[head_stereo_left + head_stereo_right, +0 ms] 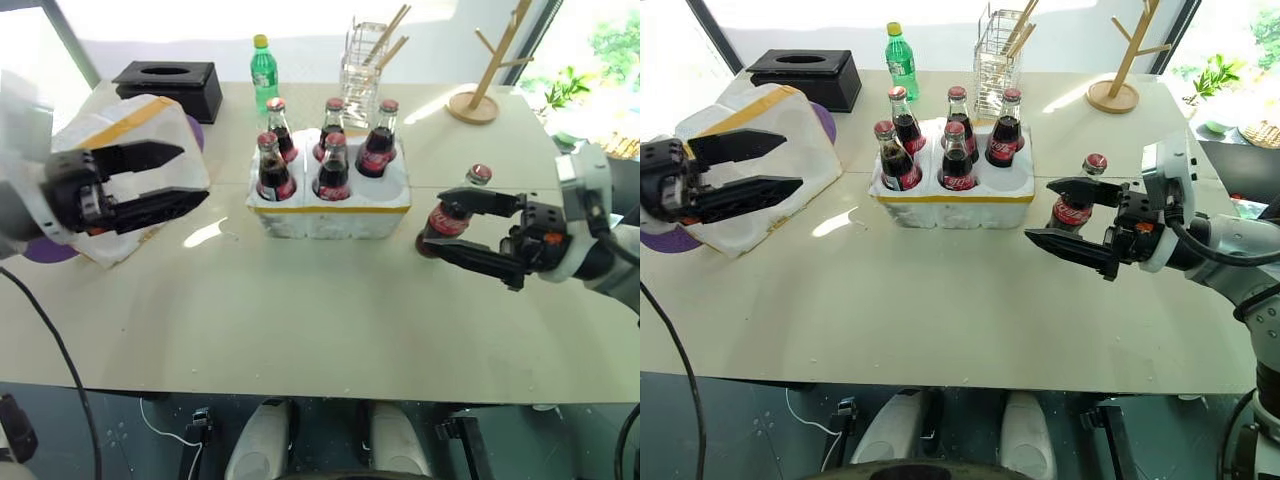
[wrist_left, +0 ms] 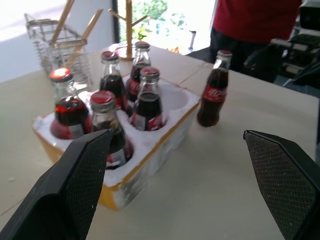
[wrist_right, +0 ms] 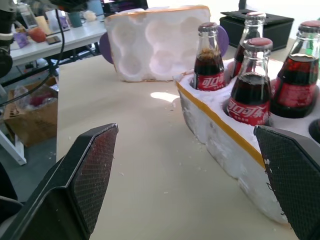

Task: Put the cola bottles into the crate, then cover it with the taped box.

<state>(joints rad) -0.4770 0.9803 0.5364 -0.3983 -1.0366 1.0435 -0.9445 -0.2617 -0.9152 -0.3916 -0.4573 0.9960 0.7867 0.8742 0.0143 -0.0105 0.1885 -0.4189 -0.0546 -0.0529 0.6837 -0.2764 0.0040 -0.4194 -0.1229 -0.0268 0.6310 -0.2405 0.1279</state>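
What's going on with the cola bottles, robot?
Both hands open, empty: left hand, right hand. Five bottles in crate; sixth bottle on table. Taped box lying aside.

The left gripper (image 1: 185,172) covers part of the taped box (image 1: 150,125), the right gripper (image 1: 1065,212) hides part of the loose bottle (image 1: 1077,200), and a person (image 2: 255,20) is cut off at the wrist view's edge.

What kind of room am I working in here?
Probably a lab or workshop by a window, not a home: a cluttered workbench, a cardboard box on the floor, and a staged table of props.
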